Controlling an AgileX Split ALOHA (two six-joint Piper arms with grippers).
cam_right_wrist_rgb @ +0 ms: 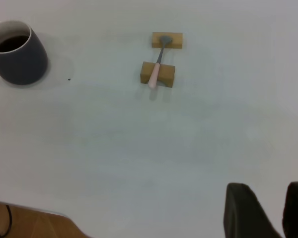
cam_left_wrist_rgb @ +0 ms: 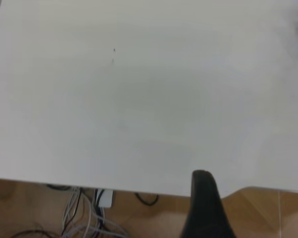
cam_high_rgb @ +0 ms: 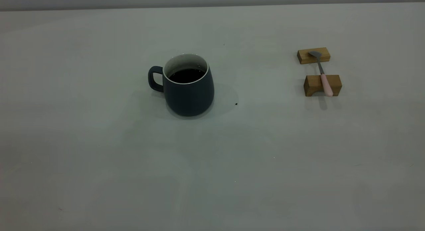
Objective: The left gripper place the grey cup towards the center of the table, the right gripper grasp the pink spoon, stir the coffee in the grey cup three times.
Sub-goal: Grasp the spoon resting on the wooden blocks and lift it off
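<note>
Left gripper (cam_left_wrist_rgb: pixel 206 206): only one black finger shows at table edge in own wrist view; open, holding nothing. Right gripper (cam_right_wrist_rgb: pixel 268 210): two black fingers apart, nothing between, over near table edge.

Dark slate-grey rounded mug, grey cup (cam_high_rgb: pixel 187 86), upright, left of centre on pale grey-white table (cam_high_rgb: pixel 99 158); handle points left; dark glossy coffee (cam_high_rgb: pixel 186 75) inside.

Pink-handled metal spoon (cam_high_rgb: pixel 322 74) bridges two tan wooden blocks (cam_high_rgb: pixel 322 85), well right of cup.

Judgement: step one, untouched. Next: left reach to cup, level carry, avoid spill.

grey cup (cam_high_rgb: pixel 189 91): on worktop (cam_high_rgb: pixel 99 158), holding coffee (cam_high_rgb: pixel 186 75)
pink spoon (cam_high_rgb: pixel 323 76): right of cup, across two wooden blocks (cam_high_rgb: pixel 322 85)
</note>
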